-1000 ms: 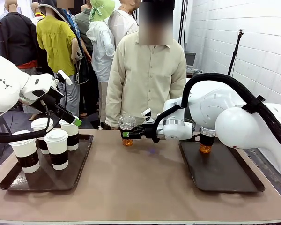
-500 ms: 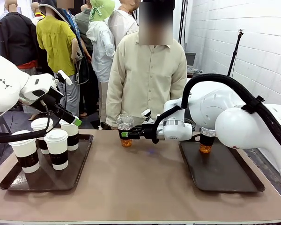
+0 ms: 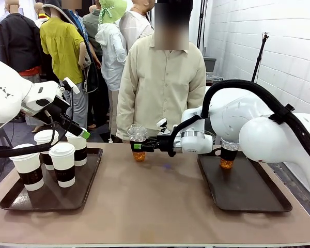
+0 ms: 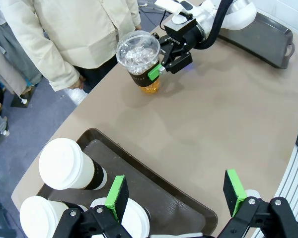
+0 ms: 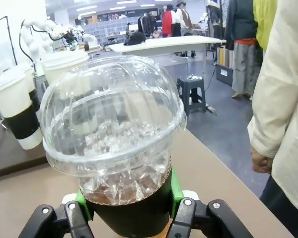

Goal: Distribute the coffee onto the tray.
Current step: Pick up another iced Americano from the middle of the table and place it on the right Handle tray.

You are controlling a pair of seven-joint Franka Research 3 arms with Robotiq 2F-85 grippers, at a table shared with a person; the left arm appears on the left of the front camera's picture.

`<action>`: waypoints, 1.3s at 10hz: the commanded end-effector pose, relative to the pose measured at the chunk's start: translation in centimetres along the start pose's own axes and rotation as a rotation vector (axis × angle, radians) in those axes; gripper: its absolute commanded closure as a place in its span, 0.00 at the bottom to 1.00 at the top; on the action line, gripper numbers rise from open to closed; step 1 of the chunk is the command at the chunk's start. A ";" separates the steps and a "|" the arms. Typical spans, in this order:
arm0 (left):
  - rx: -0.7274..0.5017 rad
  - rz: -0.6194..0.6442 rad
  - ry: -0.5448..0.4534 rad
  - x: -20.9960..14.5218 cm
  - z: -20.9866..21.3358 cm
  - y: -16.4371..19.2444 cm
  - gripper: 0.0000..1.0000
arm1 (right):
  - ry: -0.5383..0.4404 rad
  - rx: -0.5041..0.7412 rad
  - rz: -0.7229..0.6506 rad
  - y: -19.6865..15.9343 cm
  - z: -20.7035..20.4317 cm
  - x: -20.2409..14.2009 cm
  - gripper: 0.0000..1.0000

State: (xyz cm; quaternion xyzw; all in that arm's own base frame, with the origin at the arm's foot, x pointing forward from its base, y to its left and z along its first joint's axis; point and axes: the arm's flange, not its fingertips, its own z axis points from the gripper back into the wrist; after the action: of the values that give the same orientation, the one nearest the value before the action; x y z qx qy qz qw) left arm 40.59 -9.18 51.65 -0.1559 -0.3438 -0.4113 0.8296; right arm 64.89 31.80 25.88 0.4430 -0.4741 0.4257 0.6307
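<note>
Since a moment ago our right gripper (image 3: 138, 146) has clamped the clear cup (image 3: 138, 140) near the table's far edge, so we lift straight; left gripper (image 4: 176, 191) gapes.

I see a tan worktop (image 3: 160, 201) with two dark brown trays: left tray (image 3: 20, 202), right tray (image 3: 253, 194). On the left tray: white paper cups (image 3: 63, 163), white lids, dark brown sleeves. Right of that tray, a clear dome-lidded cup (image 3: 138, 142), amber drink, dark band, held in the black right gripper (image 3: 137, 146) with green pads. Second amber cup (image 3: 227, 155) right of it. The person's shirt (image 3: 163, 88) is cream.
</note>
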 end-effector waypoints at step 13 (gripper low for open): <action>-0.013 0.000 -0.009 -0.2 -0.1 0.2 0.00 | -0.096 0.044 0.042 13.8 24.2 2.1 0.33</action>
State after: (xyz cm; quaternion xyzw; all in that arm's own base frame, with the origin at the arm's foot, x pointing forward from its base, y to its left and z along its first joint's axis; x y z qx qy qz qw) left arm 40.59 -9.24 51.67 -0.1555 -0.3437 -0.4118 0.8295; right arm 47.03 12.59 33.59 0.4528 -0.4961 0.4230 0.6082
